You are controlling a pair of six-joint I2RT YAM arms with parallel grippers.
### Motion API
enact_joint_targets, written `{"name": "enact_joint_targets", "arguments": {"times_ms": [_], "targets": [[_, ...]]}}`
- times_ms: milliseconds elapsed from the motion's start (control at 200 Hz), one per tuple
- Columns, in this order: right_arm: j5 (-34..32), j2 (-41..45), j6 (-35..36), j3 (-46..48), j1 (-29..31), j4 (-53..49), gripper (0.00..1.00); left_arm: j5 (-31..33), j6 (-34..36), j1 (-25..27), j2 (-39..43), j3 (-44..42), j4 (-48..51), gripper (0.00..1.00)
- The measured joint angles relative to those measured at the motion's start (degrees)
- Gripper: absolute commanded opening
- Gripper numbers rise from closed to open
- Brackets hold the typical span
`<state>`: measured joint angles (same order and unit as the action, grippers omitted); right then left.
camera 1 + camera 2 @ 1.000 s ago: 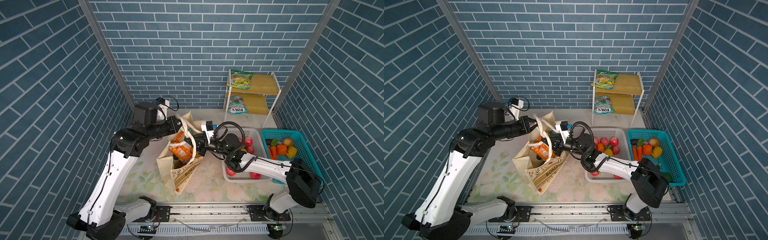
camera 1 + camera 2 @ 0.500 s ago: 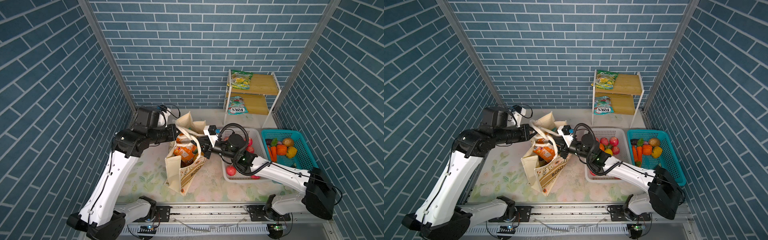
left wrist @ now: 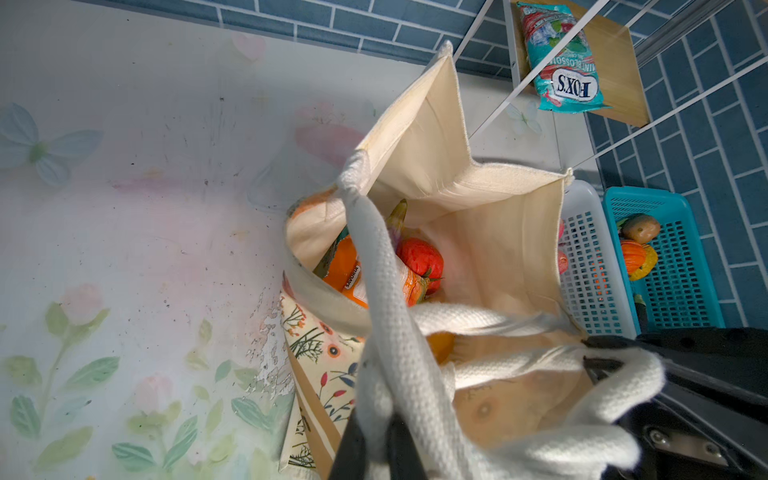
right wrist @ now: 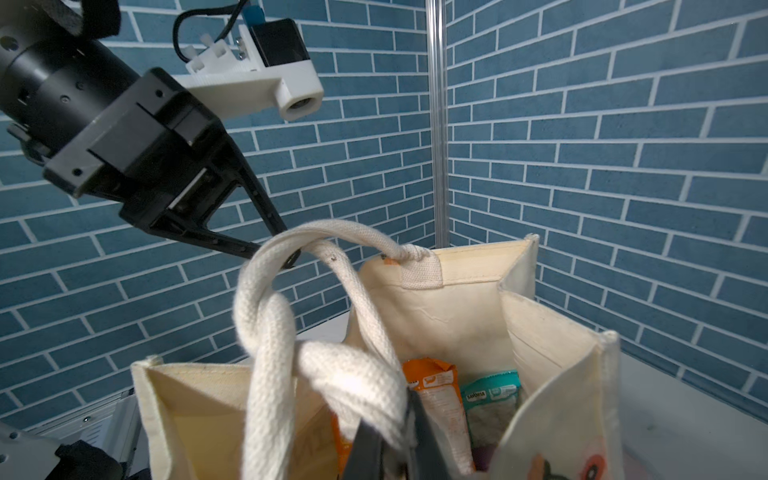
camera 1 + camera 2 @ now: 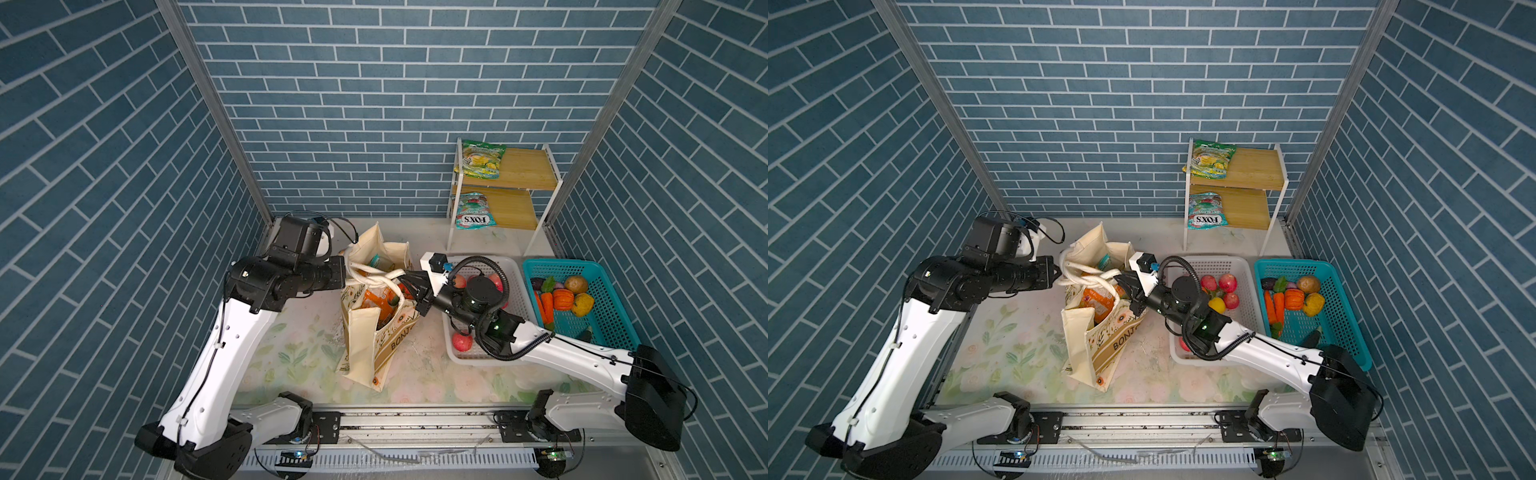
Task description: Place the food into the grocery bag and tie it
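On the desk, the grocery bag stood with food inside. The left tool and the right tool were clamped tight on its knotted strap handles, from opposite sides.

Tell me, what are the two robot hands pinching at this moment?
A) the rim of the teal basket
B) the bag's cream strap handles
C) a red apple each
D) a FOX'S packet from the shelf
B: the left hand and the right hand are each shut on the cream strap handles, which loop round each other above the mouth of the grocery bag.
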<state>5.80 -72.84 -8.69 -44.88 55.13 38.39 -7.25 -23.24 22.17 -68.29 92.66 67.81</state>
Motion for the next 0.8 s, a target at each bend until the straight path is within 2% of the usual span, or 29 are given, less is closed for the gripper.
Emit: {"name": "enact_joint_targets", "arguments": {"times_ms": [115, 270, 415, 580, 800], "targets": [[-3.28, 1.51, 0.00, 2.56, 0.09, 2.80, 0.00, 0.42, 0.20, -0.70, 0.00, -0.07, 0.04, 0.00], [-9.14, 4.72, -0.55, 5.57, -0.94, 3.32, 0.00, 3.19, 0.70, -4.92, 0.85, -1.62, 0.13, 0.00], [-11.23, 7.13, -1.81, 6.16, -2.38, 1.46, 0.00, 1.31, 1.14, -7.30, 2.08, -3.54, 0.15, 0.00], [-9.09, 9.16, -0.81, 5.95, -3.82, -3.85, 0.00, -2.03, 1.73, -9.05, 3.17, -4.26, -0.66, 0.00], [-3.32, 9.68, 6.51, 0.02, -5.90, -15.93, 0.00, -5.55, 3.61, -10.38, 3.61, -6.08, -2.32, 0.00]]}}
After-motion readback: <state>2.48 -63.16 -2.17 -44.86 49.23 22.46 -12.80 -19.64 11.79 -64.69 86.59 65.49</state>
